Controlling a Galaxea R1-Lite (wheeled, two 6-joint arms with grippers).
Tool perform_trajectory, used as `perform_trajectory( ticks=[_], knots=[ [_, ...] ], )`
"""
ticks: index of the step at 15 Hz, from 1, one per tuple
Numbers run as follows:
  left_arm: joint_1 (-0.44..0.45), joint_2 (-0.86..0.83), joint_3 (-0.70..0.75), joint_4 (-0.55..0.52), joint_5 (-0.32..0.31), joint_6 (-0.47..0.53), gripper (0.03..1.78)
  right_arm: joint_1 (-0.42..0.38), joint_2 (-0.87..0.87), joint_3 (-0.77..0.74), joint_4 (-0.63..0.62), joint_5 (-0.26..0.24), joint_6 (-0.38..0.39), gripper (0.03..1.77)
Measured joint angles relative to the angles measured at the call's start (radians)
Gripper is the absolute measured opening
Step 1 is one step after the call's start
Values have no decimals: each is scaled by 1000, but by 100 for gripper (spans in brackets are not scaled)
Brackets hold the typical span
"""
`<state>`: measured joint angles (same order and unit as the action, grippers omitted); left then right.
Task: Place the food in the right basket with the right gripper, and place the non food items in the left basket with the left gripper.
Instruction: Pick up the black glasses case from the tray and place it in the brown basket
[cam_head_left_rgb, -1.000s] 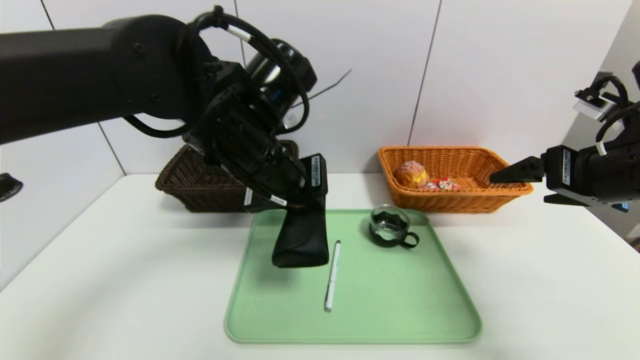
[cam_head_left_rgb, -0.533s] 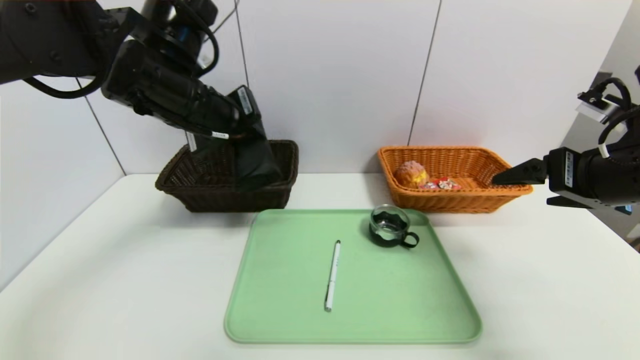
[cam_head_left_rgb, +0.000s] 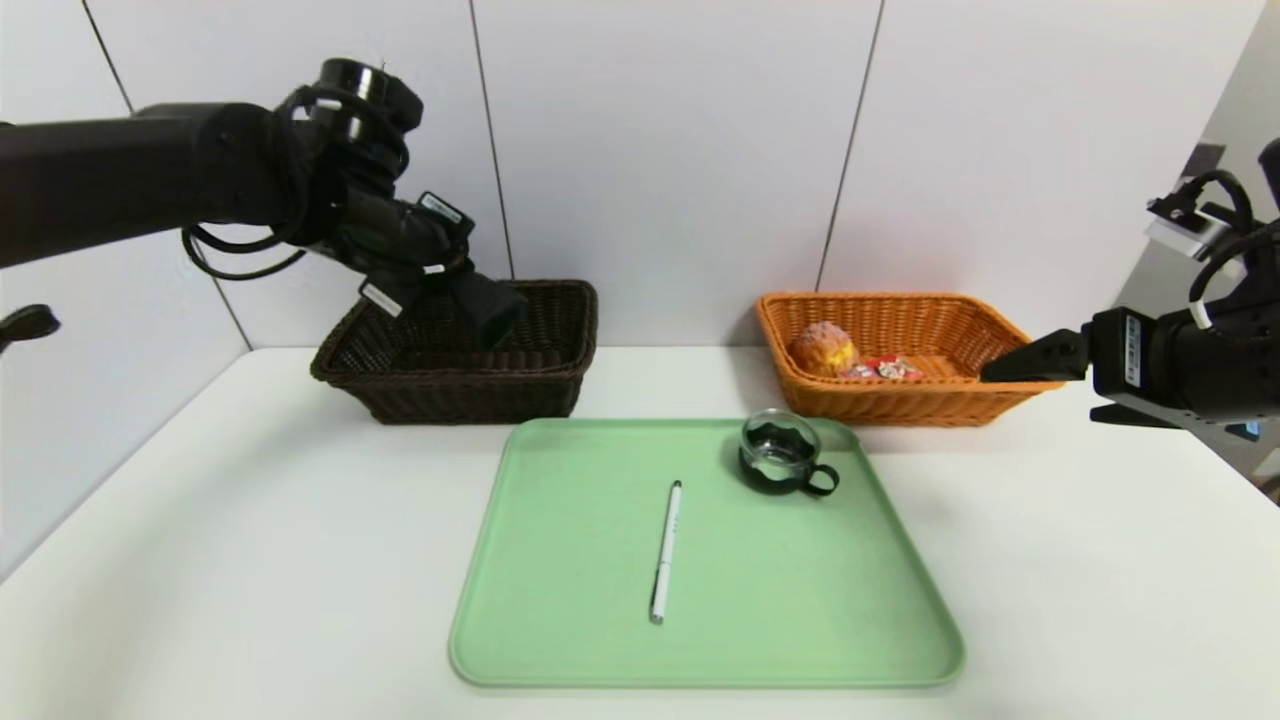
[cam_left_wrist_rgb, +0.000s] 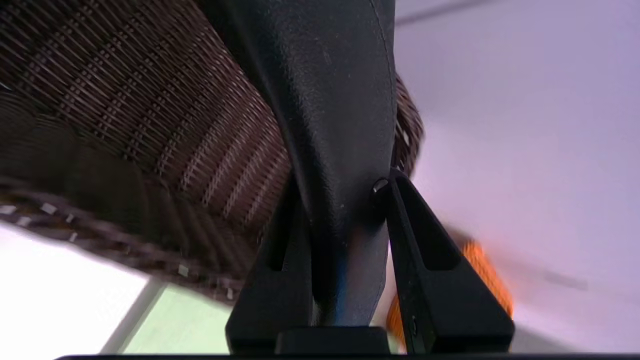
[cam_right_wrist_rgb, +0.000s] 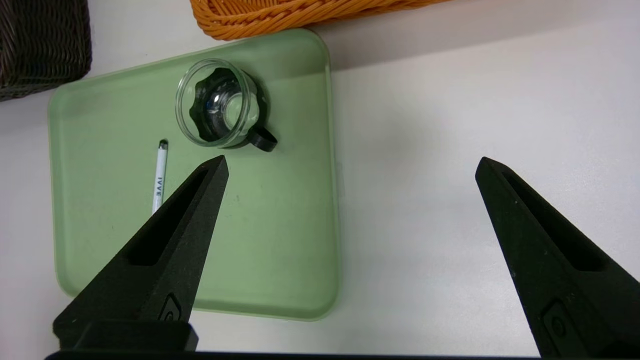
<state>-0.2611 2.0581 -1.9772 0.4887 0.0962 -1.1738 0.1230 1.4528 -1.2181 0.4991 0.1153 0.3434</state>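
My left gripper (cam_head_left_rgb: 452, 283) is shut on the black fabric pouch (cam_head_left_rgb: 490, 308) and holds it over the dark brown left basket (cam_head_left_rgb: 460, 392). In the left wrist view the pouch (cam_left_wrist_rgb: 330, 100) runs out between the fingers of the left gripper (cam_left_wrist_rgb: 345, 180), with the basket weave (cam_left_wrist_rgb: 125, 100) behind it. The white pen (cam_head_left_rgb: 665, 550) and the glass cup (cam_head_left_rgb: 780, 455) lie on the green tray (cam_head_left_rgb: 800, 610). A bun (cam_head_left_rgb: 822, 348) and a red carton (cam_head_left_rgb: 882, 369) rest in the orange right basket (cam_head_left_rgb: 900, 402). My right gripper (cam_head_left_rgb: 1038, 392) hangs open and empty at the far right.
In the right wrist view the right gripper (cam_right_wrist_rgb: 352, 161) is above bare white table beside the tray (cam_right_wrist_rgb: 280, 225), with the cup (cam_right_wrist_rgb: 217, 102), the pen (cam_right_wrist_rgb: 160, 175) and the orange basket's edge (cam_right_wrist_rgb: 280, 15) farther off. A white panelled wall stands behind both baskets.
My left gripper has carried the pouch from above the tray, back and to the left, and now holds it over the dark brown basket. The right arm has barely moved.
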Motion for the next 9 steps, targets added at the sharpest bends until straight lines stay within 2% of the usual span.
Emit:
perform_trajectory(
  ticks=[3,6,9],
  knots=[
    [47,61,0,-32,-2,-111,48,0,-3,8,2,-5,1,171],
    [68,93,1,-27,-15,-127,48,1,-3,16,3,-8,1,171],
    [74,107,1,-29,-24,-115,84,1,-3,26,3,-8,1,171]
  ],
)
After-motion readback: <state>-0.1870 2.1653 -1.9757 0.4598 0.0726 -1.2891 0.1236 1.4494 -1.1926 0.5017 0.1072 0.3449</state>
